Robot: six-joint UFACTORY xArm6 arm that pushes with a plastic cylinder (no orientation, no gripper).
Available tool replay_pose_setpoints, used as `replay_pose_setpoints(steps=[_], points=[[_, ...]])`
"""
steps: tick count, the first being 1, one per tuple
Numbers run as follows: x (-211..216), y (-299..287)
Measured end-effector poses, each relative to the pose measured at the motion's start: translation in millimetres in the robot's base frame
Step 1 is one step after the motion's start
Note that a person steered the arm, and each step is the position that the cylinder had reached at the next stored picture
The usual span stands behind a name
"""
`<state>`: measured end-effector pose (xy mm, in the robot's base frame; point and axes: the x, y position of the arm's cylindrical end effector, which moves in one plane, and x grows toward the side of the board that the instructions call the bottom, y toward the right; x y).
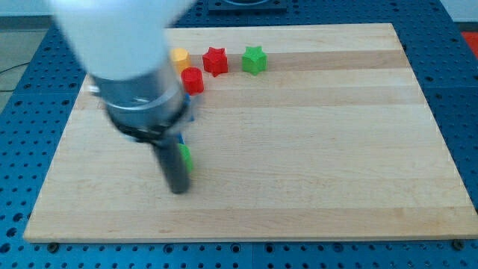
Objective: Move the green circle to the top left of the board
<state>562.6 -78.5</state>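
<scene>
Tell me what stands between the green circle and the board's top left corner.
The green circle block shows only as a sliver beside my tip, low on the wooden board. My arm's blurred body hides the path toward the top left, so it cannot be judged. A red block and yellow block sit just right of it.

a blurred white arm housing, a dark grey collar, then my tip [179, 190], a dark rod.

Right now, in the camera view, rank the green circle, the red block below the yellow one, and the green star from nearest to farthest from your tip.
From my tip:
1. Green circle, just above the tip on the view's right side of the rod, mostly hidden.
2. Red block, higher up, near the top.
3. Green star, top, farthest to the view's right.
</scene>
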Motion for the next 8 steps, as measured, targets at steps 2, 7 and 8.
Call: replay_pose_setpoints(steps=[2, 7, 8], points=[[-60.8, 53.6], [-126.3, 7.3], [-182.9, -12.1]])
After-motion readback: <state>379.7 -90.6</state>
